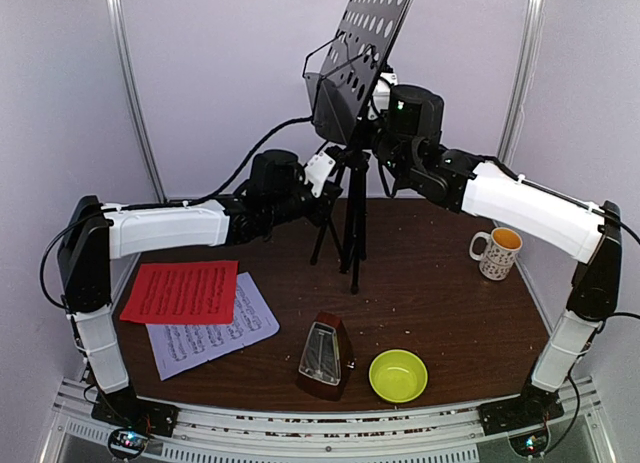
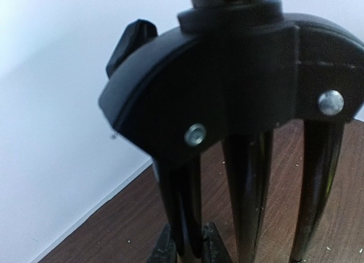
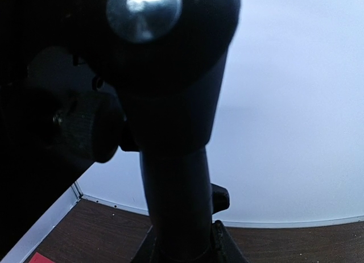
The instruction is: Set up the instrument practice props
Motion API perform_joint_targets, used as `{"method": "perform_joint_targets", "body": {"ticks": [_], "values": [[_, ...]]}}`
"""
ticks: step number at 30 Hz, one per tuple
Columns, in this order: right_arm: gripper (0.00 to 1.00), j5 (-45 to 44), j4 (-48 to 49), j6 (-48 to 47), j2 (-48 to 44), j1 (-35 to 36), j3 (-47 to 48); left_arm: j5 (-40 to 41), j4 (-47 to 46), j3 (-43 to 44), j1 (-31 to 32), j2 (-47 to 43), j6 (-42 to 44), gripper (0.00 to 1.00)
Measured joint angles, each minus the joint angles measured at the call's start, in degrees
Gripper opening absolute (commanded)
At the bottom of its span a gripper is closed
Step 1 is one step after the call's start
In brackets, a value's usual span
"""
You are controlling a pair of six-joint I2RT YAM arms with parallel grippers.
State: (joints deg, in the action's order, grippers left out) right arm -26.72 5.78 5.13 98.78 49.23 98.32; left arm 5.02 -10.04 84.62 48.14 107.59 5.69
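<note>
The black music stand stands at the back centre on its tripod legs, its perforated desk tilted. My left gripper is shut on one thin leg just below the tripod hub, a finger on each side of it. My right gripper is shut on the upright pole under the desk joint. The red sheet lies at the near left, overlapping the white sheet. In front of the centre sits the brown pyramid metronome.
A yellow-green bowl sits beside the metronome near the front edge. A patterned white mug stands at the right. White walls close the table at the back and sides. A clamp knob sticks out left of the pole.
</note>
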Motion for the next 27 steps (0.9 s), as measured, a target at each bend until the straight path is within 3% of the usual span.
{"method": "perform_joint_targets", "body": {"ticks": [27], "values": [[0.0, 12.26, -3.87, -0.24, 1.22, -1.77, 1.2, 3.63, 0.79, -6.05, -1.7, -2.01, 6.45, 0.0]]}}
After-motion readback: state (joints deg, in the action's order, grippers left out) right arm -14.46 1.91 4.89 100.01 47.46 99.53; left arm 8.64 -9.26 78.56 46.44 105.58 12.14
